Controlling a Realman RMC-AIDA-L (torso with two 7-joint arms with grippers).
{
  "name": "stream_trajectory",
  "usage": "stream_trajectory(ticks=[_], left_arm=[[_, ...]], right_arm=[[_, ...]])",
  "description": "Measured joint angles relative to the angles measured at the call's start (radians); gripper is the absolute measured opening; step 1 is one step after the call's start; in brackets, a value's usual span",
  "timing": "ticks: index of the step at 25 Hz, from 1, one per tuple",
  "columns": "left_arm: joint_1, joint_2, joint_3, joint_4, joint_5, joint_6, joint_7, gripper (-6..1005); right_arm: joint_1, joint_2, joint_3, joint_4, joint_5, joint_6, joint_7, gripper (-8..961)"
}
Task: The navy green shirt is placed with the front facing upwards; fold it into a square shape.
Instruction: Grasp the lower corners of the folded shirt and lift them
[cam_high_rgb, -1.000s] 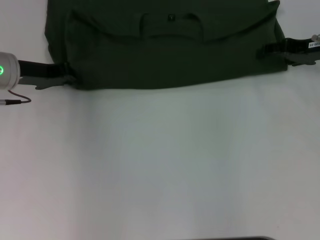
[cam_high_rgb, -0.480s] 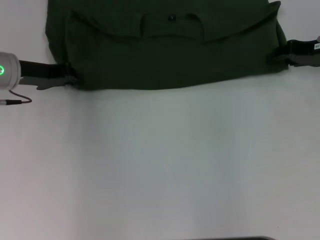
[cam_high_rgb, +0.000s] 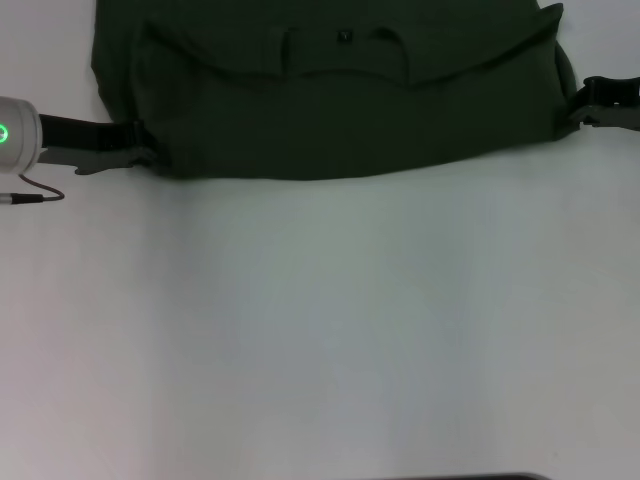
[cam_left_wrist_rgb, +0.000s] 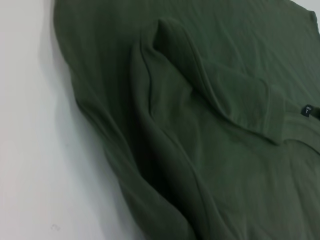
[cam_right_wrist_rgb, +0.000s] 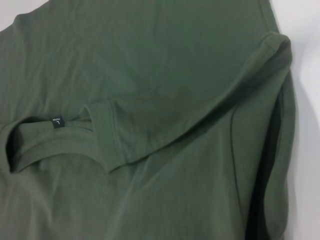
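**Operator:** Report position of the garment and both arms.

**Technician:** The navy green shirt lies at the far edge of the white table, folded once into a wide band. The neck opening with its small label faces up on the top layer, sleeves tucked across. The left gripper sits at the shirt's left near corner, touching the cloth. The right gripper sits just beside the right edge. The left one is grasping fabric; the right one is still closing, and I cannot tell whether it is grasping fabric yet.

**Operator:** Which step is in hand?

**Technician:** By my judgement, the lengthwise fold is down and the band is too wide for a square. The next move calls for a firm pinch on both near corners, then pulling the shirt toward the near side of the table, keeping edges aligned.

**Operator:** Containers?

**Technician:** None in view; nothing is held in anything.
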Motion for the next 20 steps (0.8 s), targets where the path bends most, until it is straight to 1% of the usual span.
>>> stream_trajectory(ticks=[1,6,9,12,17,20], left_arm=[[0.0,0.0,0.0,0.0,0.0,0.001,0.0,31],[-0.001,0.003,0.0,0.0,0.004,0.021,0.0,31],[-0.001,0.008,0.0,0.008,0.007,0.062,0.003,31],[0.004,0.017,0.0,0.025,0.016,0.135,0.006,31],[0.02,0.019,0.0,0.057,0.056,0.25,0.001,31],[0.035,0.02,-0.001,0.082,0.079,0.335,0.001,31]], right_arm=[[0.0,-0.001,-0.001,0.0,0.0,-0.001,0.001,104],[-0.001,-0.007,-0.005,0.0,0.0,-0.014,0.002,35],[-0.002,-0.011,-0.008,-0.002,-0.005,-0.053,0.002,35],[-0.007,-0.013,-0.009,-0.034,-0.041,-0.126,0.002,35],[-0.042,0.003,-0.01,-0.145,-0.108,-0.272,0.01,34],[-0.062,0.004,-0.009,-0.178,-0.131,-0.339,0.014,34]])
